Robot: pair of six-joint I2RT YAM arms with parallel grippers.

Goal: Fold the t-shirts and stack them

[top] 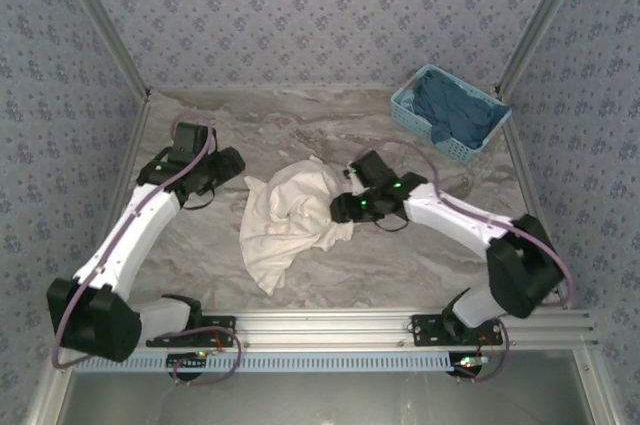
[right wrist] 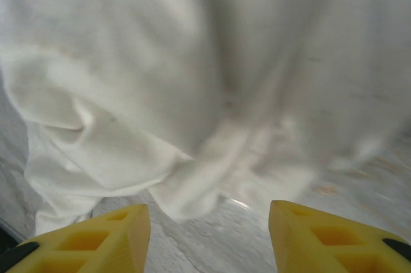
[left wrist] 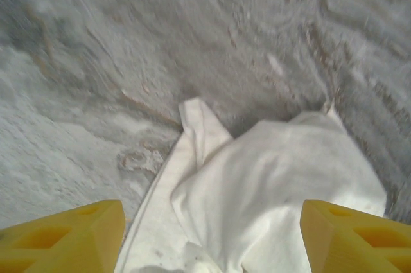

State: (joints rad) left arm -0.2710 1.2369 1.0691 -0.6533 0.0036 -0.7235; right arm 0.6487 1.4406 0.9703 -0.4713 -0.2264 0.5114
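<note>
Left pincer (left wrist: 209,225) and right pincer (right wrist: 209,221) gape empty, ten and three o'clock of crumpled t-shirt (top: 290,220); we reckon flattening needs edge grips.

The left arm (top: 140,225) was raised from its base and stretched away up the left side, with the wrist turned in toward the middle. The left gripper (top: 232,163) was pointed to the right and tipped down. In the left wrist view, its two yellow fingers (left wrist: 64,237) were seen spread wide apart. The right arm (top: 450,215) was bent at the elbow and reached in toward the middle. The right gripper (top: 342,208) was held low. In the right wrist view, its yellow fingers (right wrist: 90,241) were seen parted too
</note>
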